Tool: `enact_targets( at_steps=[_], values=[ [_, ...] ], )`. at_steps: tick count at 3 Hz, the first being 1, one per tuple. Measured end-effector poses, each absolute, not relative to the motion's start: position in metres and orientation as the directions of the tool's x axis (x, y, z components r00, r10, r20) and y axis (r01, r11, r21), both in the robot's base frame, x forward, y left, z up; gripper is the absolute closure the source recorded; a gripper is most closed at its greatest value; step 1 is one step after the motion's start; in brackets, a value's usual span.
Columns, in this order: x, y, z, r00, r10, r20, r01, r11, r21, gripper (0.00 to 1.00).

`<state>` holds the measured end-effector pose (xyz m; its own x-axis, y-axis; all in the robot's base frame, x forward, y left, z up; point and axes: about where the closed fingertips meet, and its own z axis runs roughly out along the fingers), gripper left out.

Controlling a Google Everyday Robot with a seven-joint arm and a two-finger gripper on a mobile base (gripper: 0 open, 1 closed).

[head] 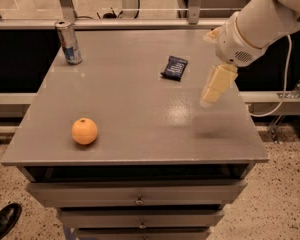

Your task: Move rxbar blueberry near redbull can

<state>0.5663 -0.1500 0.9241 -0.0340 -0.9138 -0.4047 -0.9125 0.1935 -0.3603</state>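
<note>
The step in hand looks like the reach for the bar, and doing it well means planning with the goal in mind: the redbull can (69, 42) stands upright at the far-left corner of the surface (140, 114), so the bar will have to travel leftward along the far edge. The orange (84, 131), near the front-left corner, sits well off that line. The rxbar blueberry (174, 67) lies flat, slightly askew, right of centre toward the far edge. A flat wrapper calls for a descent from straight above, closing across its narrow width and low enough to catch it. The claw (212, 91) hangs above the surface near the right edge, pointing down. The bar is to its left and farther back, near but apart. The claw is released.
</note>
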Motion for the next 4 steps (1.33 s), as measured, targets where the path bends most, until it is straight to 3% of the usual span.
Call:
enact_targets(
  at_steps=[2, 4],
  values=[
    [0.662, -0.124, 0.882, -0.111, -0.83, -0.547, -0.89, 0.328, -0.317, 0.0],
    [0.722, -0.122, 0.846, -0.303, -0.664, -0.683, -0.854, 0.507, -0.114, 0.0]
  ],
)
